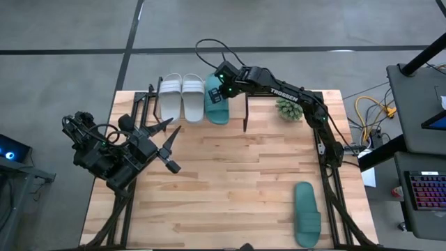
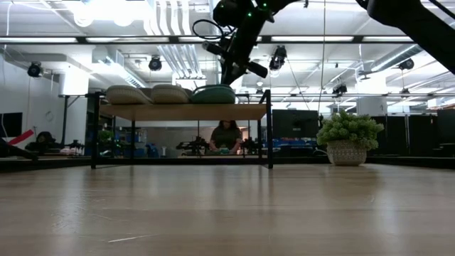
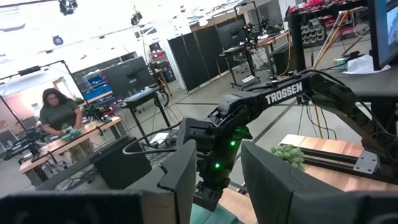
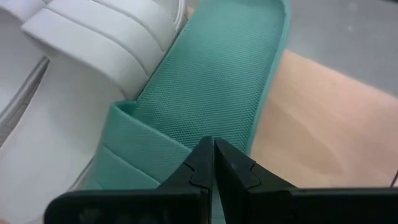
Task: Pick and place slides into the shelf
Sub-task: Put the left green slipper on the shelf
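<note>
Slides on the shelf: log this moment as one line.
shelf: two white slides, one teal slide | right gripper: shut above it | second teal slide: on table | left gripper: waiting

One camera hangs above me, looking straight down on the whole table (image 1: 230,181) and both my arms. Another sits at tabletop level, facing across to the shelf (image 2: 181,112) and the room beyond. My left wrist camera looks over at my right arm (image 3: 298,99). My right wrist camera sits close above the teal slide (image 4: 211,81) on the shelf, which the overhead and low views share.
</note>
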{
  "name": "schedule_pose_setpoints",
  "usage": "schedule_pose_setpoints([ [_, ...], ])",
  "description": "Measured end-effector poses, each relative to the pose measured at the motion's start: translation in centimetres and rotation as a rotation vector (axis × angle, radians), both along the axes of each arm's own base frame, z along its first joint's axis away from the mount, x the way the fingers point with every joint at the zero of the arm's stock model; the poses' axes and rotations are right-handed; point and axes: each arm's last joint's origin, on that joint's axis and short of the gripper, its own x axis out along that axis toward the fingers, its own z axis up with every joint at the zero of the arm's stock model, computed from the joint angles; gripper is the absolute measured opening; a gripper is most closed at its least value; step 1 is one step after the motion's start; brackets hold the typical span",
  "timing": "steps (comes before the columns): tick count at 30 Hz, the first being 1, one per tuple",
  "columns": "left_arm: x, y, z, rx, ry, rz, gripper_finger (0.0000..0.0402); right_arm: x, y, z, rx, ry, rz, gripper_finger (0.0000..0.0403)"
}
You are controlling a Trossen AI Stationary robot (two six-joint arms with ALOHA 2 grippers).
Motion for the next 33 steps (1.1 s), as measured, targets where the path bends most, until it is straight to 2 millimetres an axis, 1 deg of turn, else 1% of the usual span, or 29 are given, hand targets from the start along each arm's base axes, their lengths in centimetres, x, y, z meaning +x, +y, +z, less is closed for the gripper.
schedule_pose_setpoints([
  [4, 0.00, 0.00, 0.00, 0.000, 0.000, 0.000, 0.0112, -0.04, 0.44, -0.13, 0.066, -0.008, -0.017, 0.0008],
  [10, 0.00, 0.00, 0.00, 0.000, 0.000, 0.000, 0.0112, 0.04, 0.72, -0.12, 0.075, -0.009, -0.010, 0.0008],
  [18, 0.00, 0.00, 0.00, 0.000, 0.000, 0.000, 0.0112, 0.01, 0.94, 0.01, 0.134, -0.032, 0.014, 0.0008],
  [33, 0.01, -0.01, -0.02, 0.001, 0.001, 0.000, 0.0112, -0.01, 0.85, 0.12, 0.165, -0.051, 0.064, 0.0008],
])
